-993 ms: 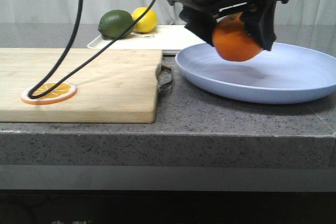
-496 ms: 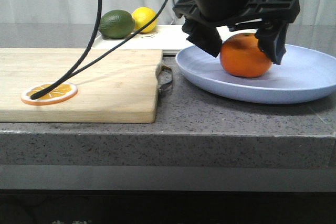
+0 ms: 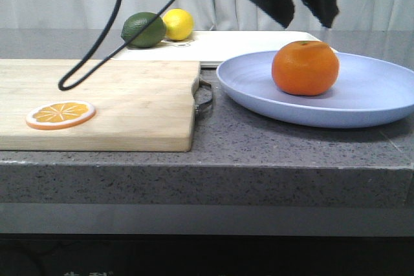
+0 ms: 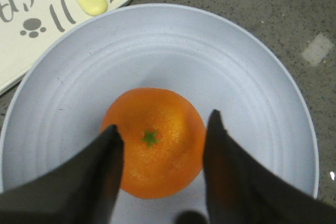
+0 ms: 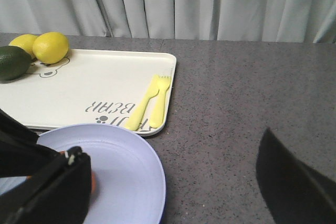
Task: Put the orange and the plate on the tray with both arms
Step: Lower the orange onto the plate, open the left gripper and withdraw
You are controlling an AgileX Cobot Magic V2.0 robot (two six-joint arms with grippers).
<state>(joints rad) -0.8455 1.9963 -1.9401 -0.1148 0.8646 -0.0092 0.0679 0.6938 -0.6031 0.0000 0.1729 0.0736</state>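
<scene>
Orange (image 3: pixel 305 68) is seen resting upright, stem dimple up, on the plate (image 3: pixel 362 95), somewhat off the plate's centre toward the cutting board (image 3: pixel 97 98). No gripper contact with the fruit is observed. The left gripper (image 4: pixel 163 145) is held directly above the orange, its fingers (image 4: pixel 226 166) about half open and holding nothing; in the front view it is seen well clear of the orange, near the upper edge. The right gripper (image 5: pixel 173 182) is seen spread wide, nothing held, positioned high above the table, away from the plate. The plate sits on the grey counter (image 3: pixel 213 159), not on the tray (image 5: pixel 79 87); the tray lies just behind the plate. On the tray are noted a yellow fork and knife (image 5: pixel 149 102), two lemons (image 5: pixel 42 46) and a dark green fruit (image 5: pixel 11 62). An orange slice (image 3: pixel 61 114) lies on the cutting board, beside the plate.
</scene>
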